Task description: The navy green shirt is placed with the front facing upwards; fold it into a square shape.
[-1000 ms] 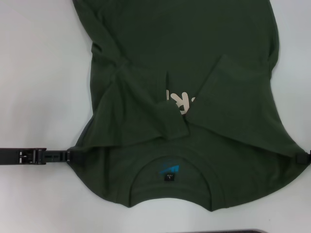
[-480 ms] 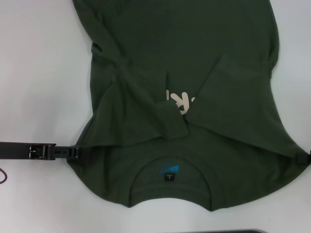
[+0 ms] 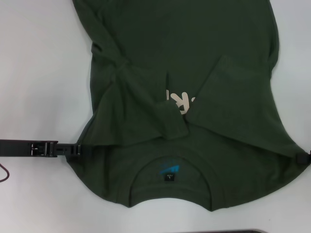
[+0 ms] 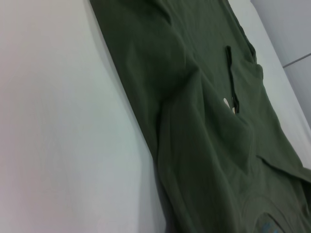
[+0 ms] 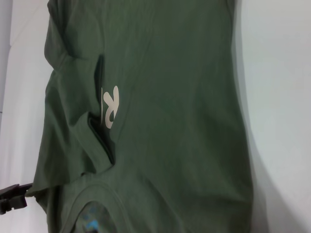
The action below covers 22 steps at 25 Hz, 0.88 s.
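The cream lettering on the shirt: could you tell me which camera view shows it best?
The right wrist view: one cream letter shows whole between the folded flaps of the navy green shirt. The head view shows part of the lettering, partly covered by both folded-in sleeves. The left wrist view shows only a small cream sliver.

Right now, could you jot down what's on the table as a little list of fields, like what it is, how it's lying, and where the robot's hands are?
item: dark green shirt
surface: white table
state: both sleeves folded in over the chest, collar end nearest the robot
print: cream lettering, mostly covered by the sleeves
neck label: black label with blue mark inside the collar
left gripper: at the shirt's left shoulder edge
right gripper: at the shirt's right shoulder edge, only its tip in view
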Tool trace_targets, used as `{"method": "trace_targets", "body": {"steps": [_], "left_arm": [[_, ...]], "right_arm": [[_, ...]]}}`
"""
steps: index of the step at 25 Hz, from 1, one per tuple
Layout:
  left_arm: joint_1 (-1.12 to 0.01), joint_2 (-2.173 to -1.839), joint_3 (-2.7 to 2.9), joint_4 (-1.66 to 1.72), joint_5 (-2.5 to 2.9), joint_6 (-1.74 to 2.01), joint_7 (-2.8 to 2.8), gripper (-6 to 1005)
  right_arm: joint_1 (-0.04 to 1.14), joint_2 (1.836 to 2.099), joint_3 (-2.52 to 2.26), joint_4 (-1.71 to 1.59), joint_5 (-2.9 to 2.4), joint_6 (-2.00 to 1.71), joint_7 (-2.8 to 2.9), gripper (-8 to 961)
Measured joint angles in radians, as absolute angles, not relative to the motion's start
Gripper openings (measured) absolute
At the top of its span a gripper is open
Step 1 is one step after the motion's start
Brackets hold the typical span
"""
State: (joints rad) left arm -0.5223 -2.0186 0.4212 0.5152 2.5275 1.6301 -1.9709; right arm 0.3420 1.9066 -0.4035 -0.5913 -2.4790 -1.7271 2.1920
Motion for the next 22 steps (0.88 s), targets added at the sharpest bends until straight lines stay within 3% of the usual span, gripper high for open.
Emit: {"method": "trace_targets", "body": {"steps": [13, 22], "left_arm": [[-0.513, -2.017, 0.419, 0.515, 2.527, 1.577, -1.982, 580], [-0.514, -2.013, 0.422, 0.517, 2.534, 1.593, -1.994, 144]], "right_arm": [[0.345, 1.906, -0.403, -0.592, -2.475, -1.735, 2.19, 50], [0.343, 1.905, -0.402, -0.59, -2.474, -1.735, 2.19, 49]]}}
